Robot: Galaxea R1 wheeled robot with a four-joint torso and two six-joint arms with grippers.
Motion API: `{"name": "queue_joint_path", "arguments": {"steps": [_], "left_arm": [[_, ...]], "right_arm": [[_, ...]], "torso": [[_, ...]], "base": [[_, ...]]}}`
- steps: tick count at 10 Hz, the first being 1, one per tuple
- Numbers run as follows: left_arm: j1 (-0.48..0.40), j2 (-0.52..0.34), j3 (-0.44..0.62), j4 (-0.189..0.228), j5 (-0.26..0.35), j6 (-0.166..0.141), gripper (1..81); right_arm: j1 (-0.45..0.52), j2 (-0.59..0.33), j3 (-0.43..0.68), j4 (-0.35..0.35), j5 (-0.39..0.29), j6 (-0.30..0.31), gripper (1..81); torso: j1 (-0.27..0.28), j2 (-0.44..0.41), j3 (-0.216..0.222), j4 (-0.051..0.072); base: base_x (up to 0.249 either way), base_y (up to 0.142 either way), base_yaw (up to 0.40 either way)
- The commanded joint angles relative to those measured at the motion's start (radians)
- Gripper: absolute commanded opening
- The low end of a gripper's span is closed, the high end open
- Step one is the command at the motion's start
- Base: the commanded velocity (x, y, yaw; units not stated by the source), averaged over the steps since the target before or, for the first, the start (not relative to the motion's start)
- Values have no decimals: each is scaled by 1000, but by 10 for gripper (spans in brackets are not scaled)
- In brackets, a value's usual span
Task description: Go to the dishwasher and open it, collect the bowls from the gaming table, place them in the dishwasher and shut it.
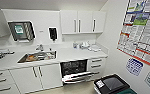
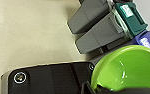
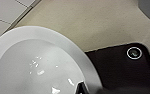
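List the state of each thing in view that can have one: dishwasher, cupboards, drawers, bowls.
dishwasher: open, door lowered, dark racks showing.
upper cabinet doors: shut.
cabinet doors under the sink: shut.
drawers right of the dishwasher: shut.
green bowl: empty, off the floor at the left wrist.
white bowl: empty, off the floor at the right wrist.

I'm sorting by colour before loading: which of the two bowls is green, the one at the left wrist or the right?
The green bowl shows at the left wrist, above the beige floor. The bowl at the right wrist is the white bowl.
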Motion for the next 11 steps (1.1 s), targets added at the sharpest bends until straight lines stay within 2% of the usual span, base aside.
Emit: {"name": "queue_joint_path", "arguments": {"steps": [1, 11], "left_arm": [[-58, -28, 17, 12, 15, -1, 10], [-58, 0, -20, 3, 18, -1, 10]], "right_arm": [[67, -8, 13, -13, -16, 2, 10], [63, -5, 13, -15, -16, 2, 10]], "torso": [[1, 0, 0, 0], [1, 0, 0, 0]], "base": [[83, 65, 0], [83, 57, 0]]}}
